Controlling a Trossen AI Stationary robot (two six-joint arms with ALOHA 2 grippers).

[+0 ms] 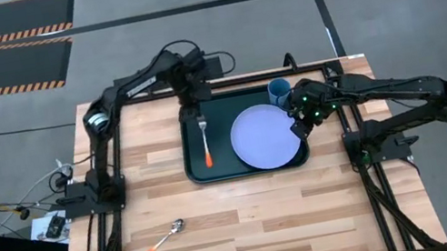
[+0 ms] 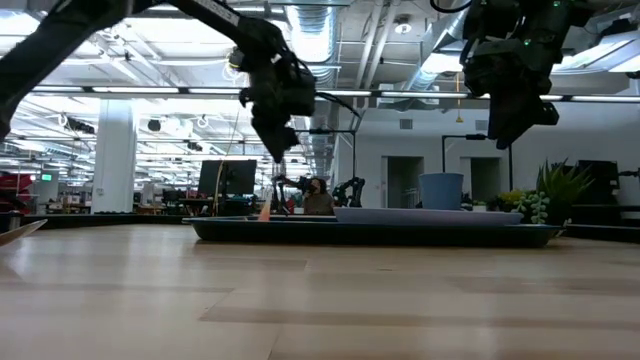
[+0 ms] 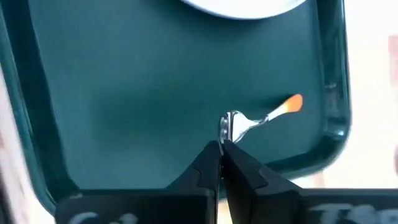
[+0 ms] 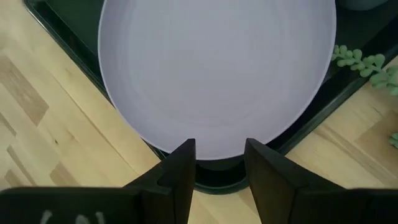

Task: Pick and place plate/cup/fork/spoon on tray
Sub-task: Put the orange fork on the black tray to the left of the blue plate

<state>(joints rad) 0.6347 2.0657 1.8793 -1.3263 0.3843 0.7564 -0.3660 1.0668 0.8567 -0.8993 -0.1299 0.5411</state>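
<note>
From above, the dark tray (image 1: 197,169) sits on the wooden counter (image 1: 259,221), holding the lavender plate (image 1: 262,137) and the blue cup (image 1: 279,92) at its far corner, with the fork (image 1: 205,140) hanging above it from the left hand, tines up. The spoon (image 1: 166,238) lies alone on the counter, angled.

At counter level, both arms hang above the tray (image 2: 380,233); the fork is barely discernible.

The left hand (image 3: 222,152) pinches the fork's tines (image 3: 231,126), fingers closed.

The right hand (image 4: 219,163) hovers open at the plate's rim (image 4: 217,74).
</note>
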